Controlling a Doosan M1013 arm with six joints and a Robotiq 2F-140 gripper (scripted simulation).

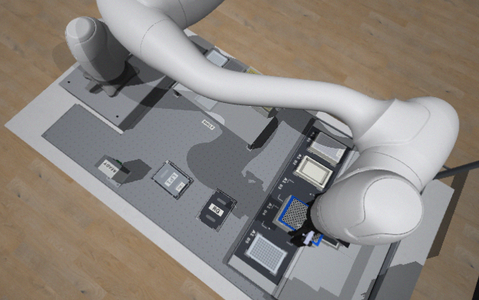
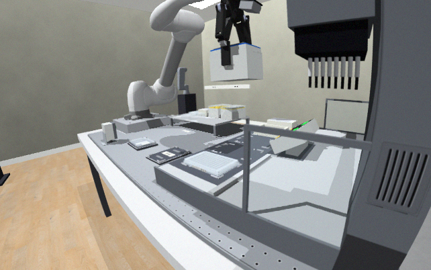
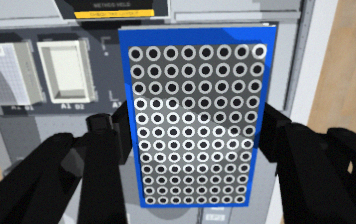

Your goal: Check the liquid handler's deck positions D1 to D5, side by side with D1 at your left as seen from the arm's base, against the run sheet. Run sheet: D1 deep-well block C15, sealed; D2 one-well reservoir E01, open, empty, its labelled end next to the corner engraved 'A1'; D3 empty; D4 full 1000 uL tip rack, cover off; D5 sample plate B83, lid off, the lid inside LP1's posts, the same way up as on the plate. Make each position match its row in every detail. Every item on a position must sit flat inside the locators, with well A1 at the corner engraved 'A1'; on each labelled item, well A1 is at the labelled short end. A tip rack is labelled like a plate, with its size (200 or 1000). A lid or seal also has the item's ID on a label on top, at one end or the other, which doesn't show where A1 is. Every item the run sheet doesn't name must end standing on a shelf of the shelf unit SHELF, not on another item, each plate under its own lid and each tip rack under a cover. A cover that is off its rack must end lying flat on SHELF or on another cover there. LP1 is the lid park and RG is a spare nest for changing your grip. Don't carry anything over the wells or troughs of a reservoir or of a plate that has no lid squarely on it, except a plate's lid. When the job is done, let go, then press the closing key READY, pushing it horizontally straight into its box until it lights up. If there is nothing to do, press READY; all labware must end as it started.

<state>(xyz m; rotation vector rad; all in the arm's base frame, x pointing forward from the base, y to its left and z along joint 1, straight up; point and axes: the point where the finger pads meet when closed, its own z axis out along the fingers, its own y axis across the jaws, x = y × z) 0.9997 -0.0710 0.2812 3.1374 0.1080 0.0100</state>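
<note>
My gripper (image 3: 190, 106) is shut on the long sides of a tip rack (image 3: 197, 122) with a blue rim, full of tips and without a cover. In the side view the tip rack (image 2: 235, 64) hangs high above the deck under the gripper (image 2: 231, 43). From above the tip rack (image 1: 294, 213) hangs roughly over D4 and hides that position. The sealed deep-well block (image 1: 327, 148) sits on D1. The open, empty reservoir (image 1: 313, 171) sits on D2 and also shows in the wrist view (image 3: 66, 70). D3 (image 1: 287, 184) is bare. The unlidded sample plate (image 1: 265, 252) sits on D5.
A lid lies in LP1 (image 1: 172, 180). The RG nest (image 1: 217, 210) and the READY box (image 1: 111, 169) stand on the near table. The arm covers most of the shelf unit (image 2: 215, 119). The pipetting head (image 2: 330, 43) hangs to the right of the rack. A rail (image 2: 246, 171) fronts the deck.
</note>
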